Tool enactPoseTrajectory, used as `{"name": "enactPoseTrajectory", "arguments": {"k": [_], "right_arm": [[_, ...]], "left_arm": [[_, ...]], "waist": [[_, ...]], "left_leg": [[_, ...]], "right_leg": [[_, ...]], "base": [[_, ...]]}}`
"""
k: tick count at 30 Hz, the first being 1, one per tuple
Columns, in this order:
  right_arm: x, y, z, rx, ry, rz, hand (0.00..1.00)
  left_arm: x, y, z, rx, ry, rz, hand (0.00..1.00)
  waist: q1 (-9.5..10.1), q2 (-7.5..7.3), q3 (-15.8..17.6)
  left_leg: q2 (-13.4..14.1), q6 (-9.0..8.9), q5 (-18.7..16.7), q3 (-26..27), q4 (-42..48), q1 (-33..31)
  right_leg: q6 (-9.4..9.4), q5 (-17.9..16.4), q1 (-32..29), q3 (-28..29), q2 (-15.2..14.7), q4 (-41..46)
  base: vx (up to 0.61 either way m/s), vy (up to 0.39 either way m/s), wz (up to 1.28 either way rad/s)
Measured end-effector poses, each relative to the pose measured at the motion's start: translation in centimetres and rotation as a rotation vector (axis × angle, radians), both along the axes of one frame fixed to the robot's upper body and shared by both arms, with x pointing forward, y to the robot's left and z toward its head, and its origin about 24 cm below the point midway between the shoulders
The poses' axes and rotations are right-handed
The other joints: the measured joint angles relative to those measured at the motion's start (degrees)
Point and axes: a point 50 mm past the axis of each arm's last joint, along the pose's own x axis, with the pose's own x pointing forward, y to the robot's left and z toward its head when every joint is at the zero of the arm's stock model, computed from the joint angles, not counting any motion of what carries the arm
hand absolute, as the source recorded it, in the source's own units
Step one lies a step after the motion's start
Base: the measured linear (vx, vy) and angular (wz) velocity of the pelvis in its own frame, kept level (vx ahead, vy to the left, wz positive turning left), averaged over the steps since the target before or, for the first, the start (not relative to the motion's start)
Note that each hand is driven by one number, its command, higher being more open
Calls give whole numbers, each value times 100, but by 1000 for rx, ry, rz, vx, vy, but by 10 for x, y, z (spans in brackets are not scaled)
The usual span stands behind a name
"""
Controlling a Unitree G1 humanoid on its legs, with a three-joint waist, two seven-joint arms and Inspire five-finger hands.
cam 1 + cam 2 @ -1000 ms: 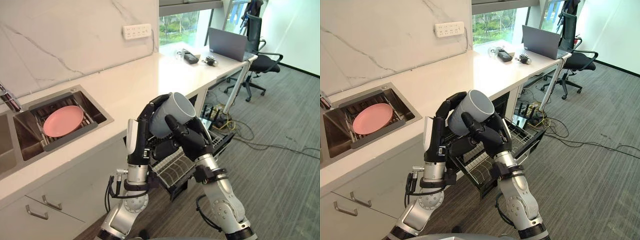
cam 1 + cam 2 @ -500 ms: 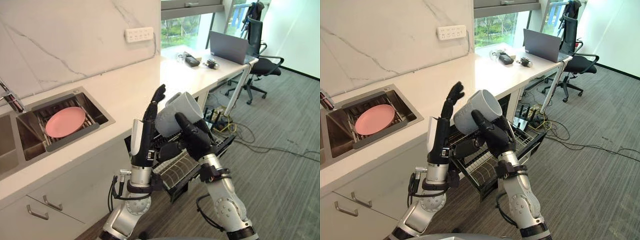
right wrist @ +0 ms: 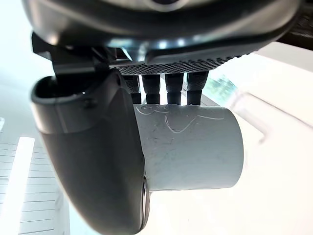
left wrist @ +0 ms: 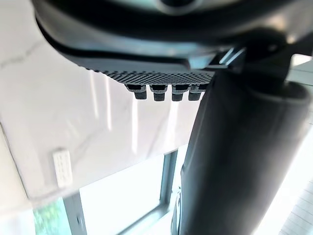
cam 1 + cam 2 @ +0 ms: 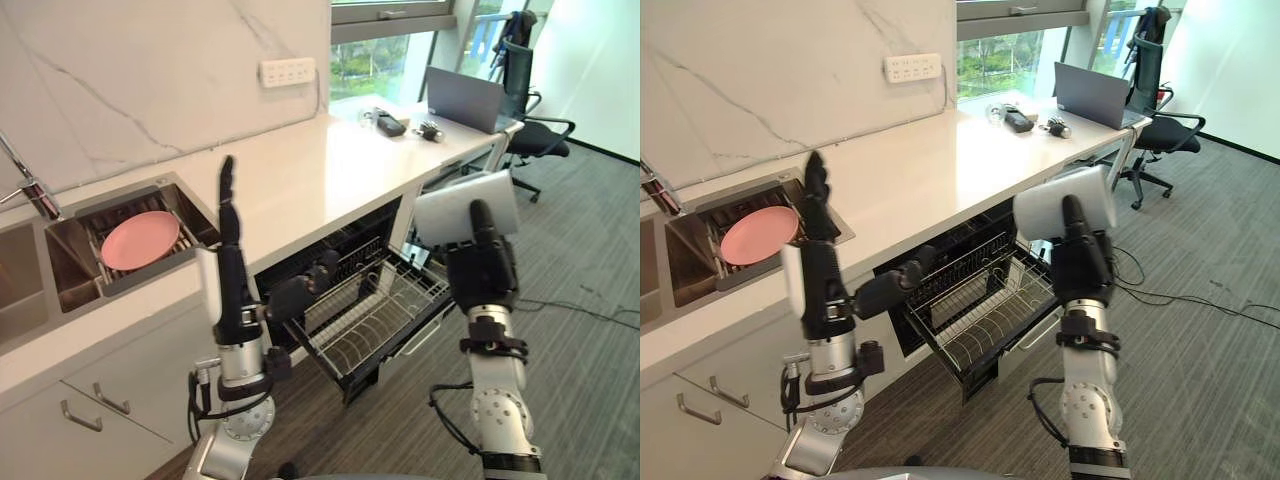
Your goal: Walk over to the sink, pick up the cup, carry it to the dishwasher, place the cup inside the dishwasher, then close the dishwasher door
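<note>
Both head cameras look down over the counter (image 5: 300,170), with the sink (image 5: 62,255) at ten o'clock and the dishwasher rack (image 5: 375,315) near centre. Set slightly apart sideways, they share almost the whole scene. The left wrist camera sits hard against the left hand (image 4: 230,161), facing up at the marble wall (image 4: 73,112) and window (image 4: 117,205). The right wrist camera, equally near, looks along the right hand (image 3: 93,166) at the cup (image 3: 190,147).
</note>
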Motion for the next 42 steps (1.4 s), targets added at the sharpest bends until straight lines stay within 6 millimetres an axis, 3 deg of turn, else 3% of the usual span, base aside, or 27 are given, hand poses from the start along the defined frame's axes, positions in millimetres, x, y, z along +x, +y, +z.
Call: {"name": "enactPoseTrajectory", "arguments": {"k": [6,10,15,17,21,23,27,30,34,36,39,42], "right_arm": [[-26,-30,-30,-294,254,-150,0],[-31,-47,-54,-407,431,-153,0],[-34,-57,-81,-564,632,-80,0],[-23,-62,-88,-625,699,-49,0],[-1,-66,-90,-704,756,-11,0],[13,-66,-92,-755,795,29,0],[26,-57,-102,-796,854,105,0],[26,-50,-123,-771,969,190,0],[23,-47,-140,-727,1077,258,0],[25,-45,-142,-716,1102,295,0],[25,-44,-144,-719,1113,316,0],[29,-42,-143,-731,1120,327,0]], "left_arm": [[-24,64,-10,-92,-14,489,100],[-38,86,-16,-83,21,654,100],[-56,112,-38,-154,215,771,100],[-71,119,-65,-201,403,815,100],[-92,117,-109,-224,704,798,100],[-103,111,-138,-260,879,752,100],[-133,100,-186,-373,1171,670,100],[-166,89,-226,-584,1432,593,100],[-190,85,-244,-667,1619,509,100],[-200,84,-249,-754,1680,472,100],[-199,86,-251,-772,1710,429,100],[-193,89,-252,-739,1725,386,100]], "waist": [[134,-25,-49],[291,-32,-76],[549,-60,-107],[648,-69,-102],[894,-118,-75],[1148,-168,-45],[1229,-183,-25],[1314,-143,158],[1385,-121,330],[1388,-35,405],[1392,63,465],[1413,94,500]], "left_leg": [[-4,-29,60,-322,1,-138],[-24,-60,97,-619,0,-205],[-17,-147,202,-1046,-1,-342],[-5,-175,273,-1241,-1,-442],[22,-201,350,-1476,0,-592],[47,-179,351,-1508,0,-645],[-50,-181,360,-1723,1,-664],[-149,-204,380,-1894,2,-484],[-211,-189,390,-1997,4,-367],[-214,-204,379,-2015,3,-303],[-208,-208,374,-2035,2,-269],[-217,-186,359,-2040,2,-355]], "right_leg": [[30,8,104,-332,72,-84],[16,-52,207,-626,111,-84],[-34,-176,286,-1043,205,-24],[-38,-209,288,-1227,259,8],[-49,-257,277,-1464,333,10],[-71,-316,255,-1495,390,5],[-73,-382,330,-1727,356,52],[-19,-415,563,-1851,282,66],[-10,-459,737,-1877,262,62],[-14,-469,805,-1868,268,60],[-54,-531,841,-1882,280,60],[24,-598,762,-1890,298,60]], "base": [[63,-39,27],[14,-54,43],[-34,-55,43],[-55,-57,43],[-59,-49,35],[-34,-34,15],[2,-27,31],[44,-22,27],[2,-25,17],[-49,-25,4],[-83,-18,3],[-90,-10,4]]}}
